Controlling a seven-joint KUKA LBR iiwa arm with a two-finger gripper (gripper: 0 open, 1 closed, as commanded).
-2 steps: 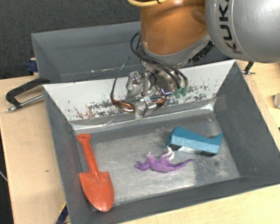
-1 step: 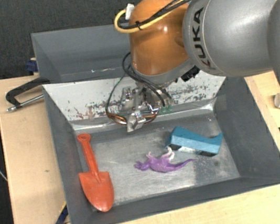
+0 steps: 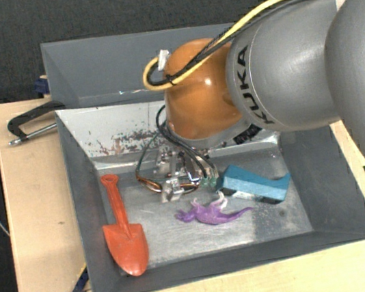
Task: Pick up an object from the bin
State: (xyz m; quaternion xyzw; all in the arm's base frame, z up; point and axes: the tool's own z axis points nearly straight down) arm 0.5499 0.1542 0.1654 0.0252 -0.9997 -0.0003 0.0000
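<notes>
Bin [image 3: 327, 183]: shovel [image 3: 124, 238] lies along the left wall, blade to the front, handle to the back. Gripper [image 3: 178, 184] over mid-floor, right of the shovel handle. Figure [image 3: 211, 213] just in front of the gripper. Block [image 3: 255, 185] right of the gripper, just behind the figure's right end.

**Readable marks: one brand name**

- One word can be read: "KUKA" [image 3: 248, 90], in black capital letters.
- It stands on the grey casing of the arm [image 3: 305, 52], at the end of that casing which meets the orange cover [image 3: 197, 91].
- The letters lie on their side and run one after another along the casing's rounded edge, following its curve.
- Place: above the pincer [image 3: 178, 183] and to its right, higher than the bin floor, with the orange cover between the word and the pincer.
- The letters are dark on pale grey and all four are legible.
</notes>
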